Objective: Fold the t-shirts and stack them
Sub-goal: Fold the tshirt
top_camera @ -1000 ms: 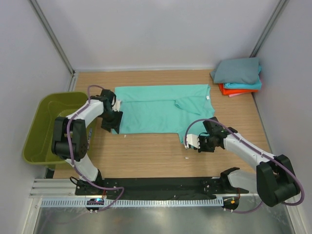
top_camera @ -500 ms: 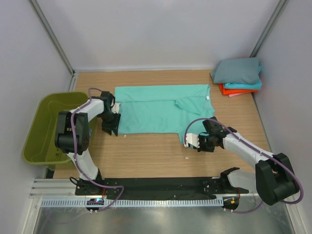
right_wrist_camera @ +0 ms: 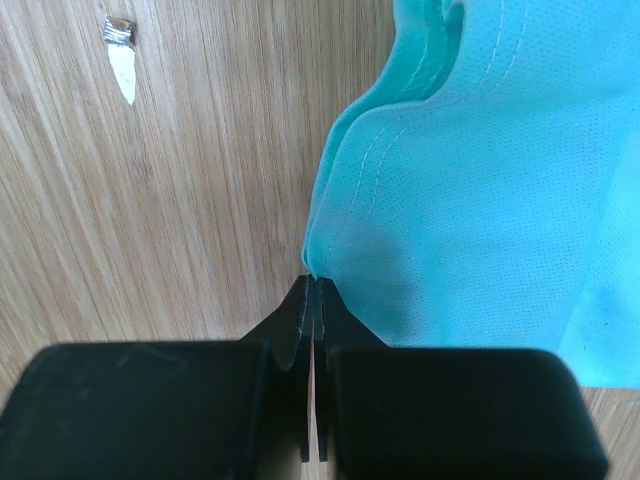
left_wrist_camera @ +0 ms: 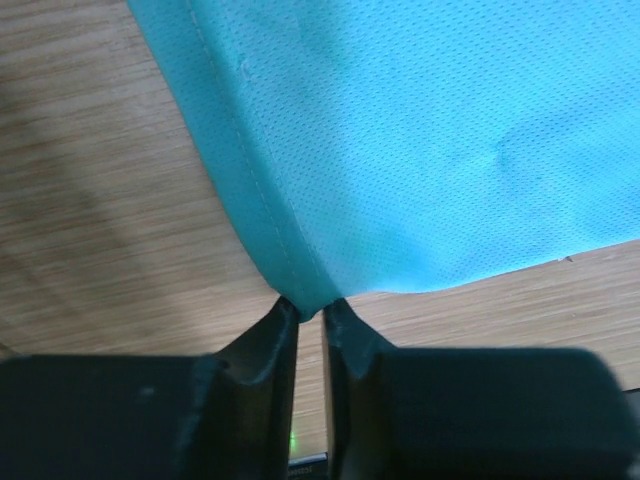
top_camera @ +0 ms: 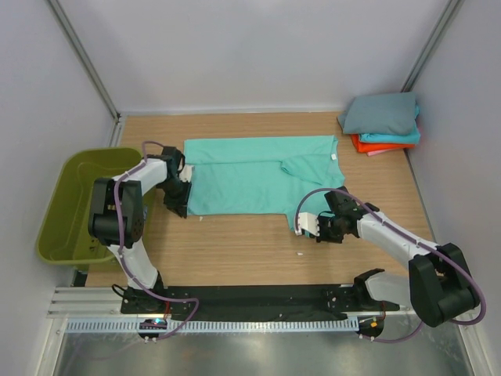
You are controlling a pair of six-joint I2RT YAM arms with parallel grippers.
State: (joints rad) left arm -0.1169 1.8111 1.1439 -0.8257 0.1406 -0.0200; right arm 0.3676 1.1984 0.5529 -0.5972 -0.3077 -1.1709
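Left gripper (left_wrist_camera: 308,308): jaws narrow, nipping the near-left corner of the mint t-shirt (top_camera: 250,176) at the hem.
Right gripper (right_wrist_camera: 313,285): jaws pressed together on the near-right corner, where the hem bunches into a small fold.
Cloth from the tools: the shirt lies flat on the table (top_camera: 235,235) and spreads away from both grippers toward the far side.
Long axis: left to right across the table, with one gripped corner at each end of the near edge.
Nearer arm: each arm has its own corner, and neither crosses over.
Likely next move: lift the near edge and carry it evenly toward the far edge.
Folded stack (top_camera: 383,125): far-right corner, close beside the shirt.
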